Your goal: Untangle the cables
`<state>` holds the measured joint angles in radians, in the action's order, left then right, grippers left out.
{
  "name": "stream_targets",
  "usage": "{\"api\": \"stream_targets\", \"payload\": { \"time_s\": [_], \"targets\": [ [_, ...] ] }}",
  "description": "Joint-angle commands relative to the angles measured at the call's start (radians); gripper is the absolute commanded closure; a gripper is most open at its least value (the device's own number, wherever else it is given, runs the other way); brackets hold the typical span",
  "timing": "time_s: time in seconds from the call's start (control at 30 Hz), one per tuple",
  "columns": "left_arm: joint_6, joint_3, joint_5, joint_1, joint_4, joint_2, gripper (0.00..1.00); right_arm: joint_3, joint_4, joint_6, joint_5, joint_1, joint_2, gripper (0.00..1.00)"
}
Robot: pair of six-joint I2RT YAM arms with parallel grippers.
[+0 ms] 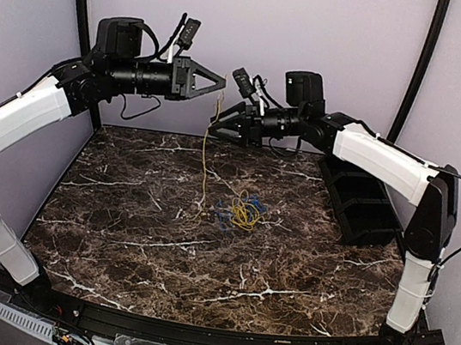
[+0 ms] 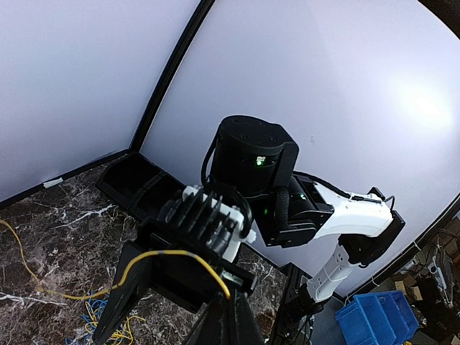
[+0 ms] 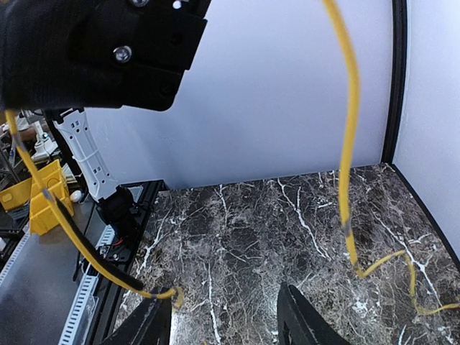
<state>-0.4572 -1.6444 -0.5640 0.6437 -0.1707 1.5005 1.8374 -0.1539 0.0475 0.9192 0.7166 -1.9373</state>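
A robot lab: white walls [image 1: 321, 30] stand around the dark tabletop [image 1: 117, 234], and a blue crate [image 2: 377, 316] sits beside it.

No writing, label, brand mark, number or sign can be read on anything in the three views.

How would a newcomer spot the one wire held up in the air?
Look at the dark marble table, then up to the left arm's end effector near the back wall. From its closed tip one thin yellow cable hangs down to the tabletop; unlike the yellow and blue tangle lying beside it, it is stretched upright.
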Motion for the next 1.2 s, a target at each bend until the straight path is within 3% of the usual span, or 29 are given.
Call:
{"api": "stream_targets", "payload": {
  "time_s": [0.0,0.13,0.23,0.37,0.5,0.9,1.17],
  "targets": [
    [-0.006,0.001,-0.001,0.002,0.036,-0.046,1.0,-0.008,-0.088,0.136,0.01,0.012,0.007,0.46],
    [-0.005,0.001,0.008,0.002,0.024,-0.058,1.0,-0.058,-0.228,0.321,-0.081,-0.002,0.07,0.42],
    [-0.007,0.022,0.008,0.002,0.025,-0.068,1.0,-0.105,-0.28,0.349,-0.137,-0.025,0.12,0.37],
    [-0.015,0.055,0.0,0.002,0.046,-0.072,1.0,-0.139,-0.292,0.312,-0.194,-0.033,0.169,0.25],
    [-0.049,0.101,-0.033,0.003,0.111,-0.078,1.0,-0.127,-0.258,0.264,-0.224,-0.031,0.17,0.02],
    [-0.079,0.134,-0.058,0.005,0.16,-0.096,1.0,0.02,-0.117,0.187,-0.17,0.009,0.061,0.01],
    [-0.109,0.143,-0.063,0.005,0.218,-0.094,1.0,0.067,-0.069,0.126,0.044,0.028,0.005,0.01]
  ]
}}
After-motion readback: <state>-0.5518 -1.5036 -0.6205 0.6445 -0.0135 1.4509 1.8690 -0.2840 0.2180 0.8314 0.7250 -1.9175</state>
